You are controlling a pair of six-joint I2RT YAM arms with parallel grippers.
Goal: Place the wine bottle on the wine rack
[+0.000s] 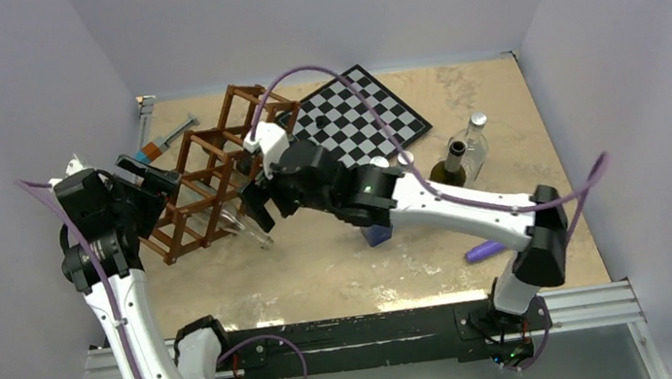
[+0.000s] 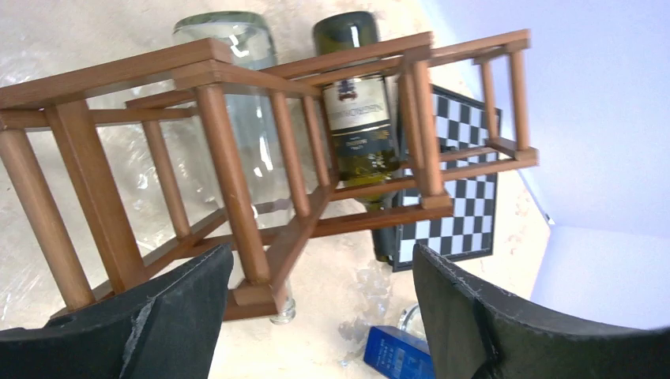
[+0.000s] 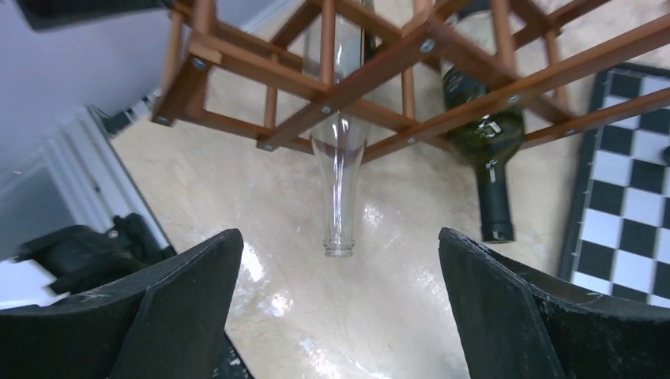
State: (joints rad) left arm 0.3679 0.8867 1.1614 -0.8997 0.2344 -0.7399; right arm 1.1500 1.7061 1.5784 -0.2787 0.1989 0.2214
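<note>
Black matte jaws on both arms gape wide and grip nothing, one pair on each side of the wine rack (image 2: 231, 166).
Thin reddish-brown wooden bars form open square cells, and two neighbouring cells each carry a bottle: a clear glass bottle (image 3: 338, 174) and the dark green, labelled wine bottle (image 3: 483, 134). Both lie crosswise through the lattice, long axes side by side, necks poking out toward the right jaws and sloping down to the mottled sandy table (image 3: 379, 316). A checkerboard (image 1: 372, 116) lies just beyond.
</note>
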